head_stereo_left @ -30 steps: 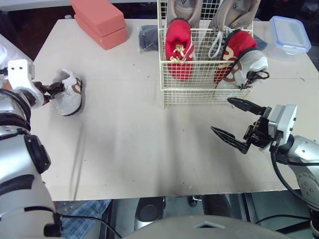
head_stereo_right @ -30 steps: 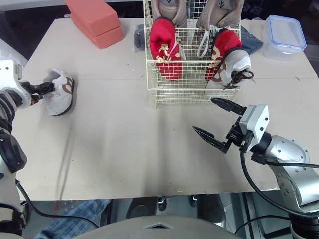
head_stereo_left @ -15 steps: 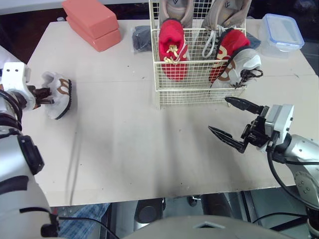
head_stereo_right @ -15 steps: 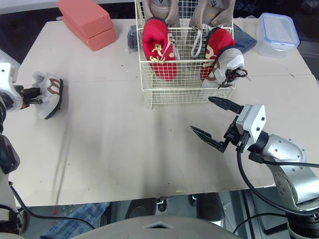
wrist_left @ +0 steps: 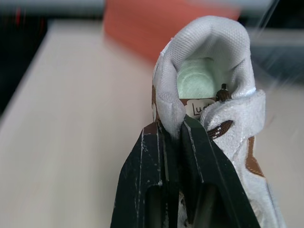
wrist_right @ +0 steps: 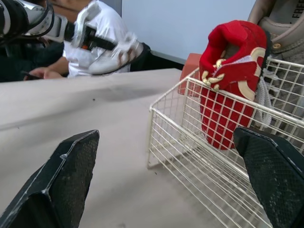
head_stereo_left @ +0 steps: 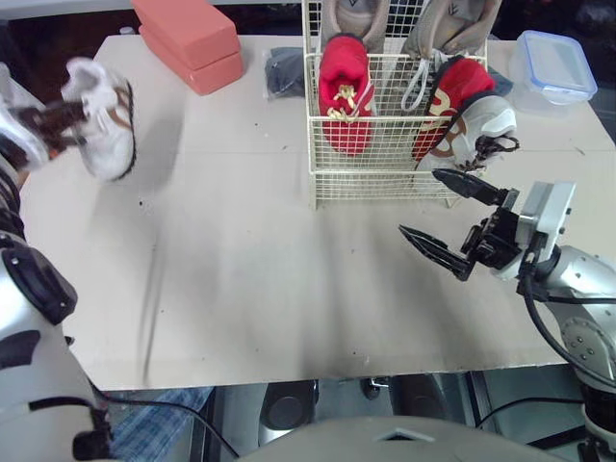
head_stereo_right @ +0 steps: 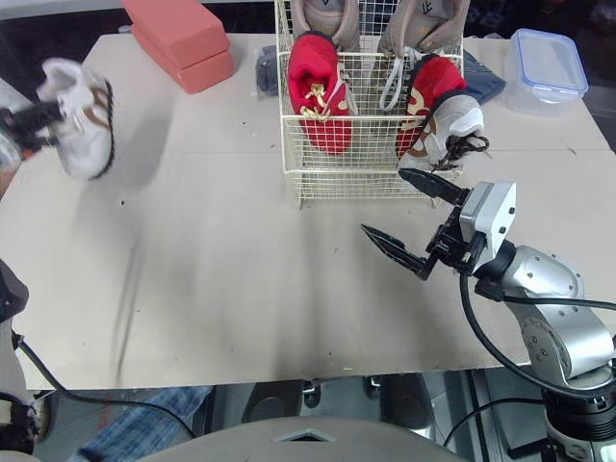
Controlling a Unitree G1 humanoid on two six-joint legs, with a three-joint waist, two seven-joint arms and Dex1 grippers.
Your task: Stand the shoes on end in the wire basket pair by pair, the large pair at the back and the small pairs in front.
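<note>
A small white shoe [head_stereo_left: 101, 120] with brown trim hangs above the table's left edge. My left gripper [wrist_left: 171, 127] is shut on the tongue side of its opening. The wire basket [head_stereo_left: 385, 178] stands at the back middle of the table. Two large beige shoes [head_stereo_left: 354, 17] stand on end at its back. Two red shoes [head_stereo_left: 345, 91] are in front of them, and a matching white shoe [head_stereo_left: 476, 130] leans at the front right. My right gripper [head_stereo_left: 421, 204] is open just in front of the basket's right corner, holding nothing.
Two salmon blocks [head_stereo_left: 190, 40] are stacked at the back left. A clear box with a blue lid [head_stereo_left: 556, 65] sits at the back right. A dark cloth [head_stereo_left: 284, 72] lies behind the basket. A person in a white shirt [wrist_right: 90, 45] sits beyond the table's left side.
My left gripper has lifted the white shoe off the table and carried it up and toward the back. The right gripper stays open near the basket, moved slightly closer to it.
</note>
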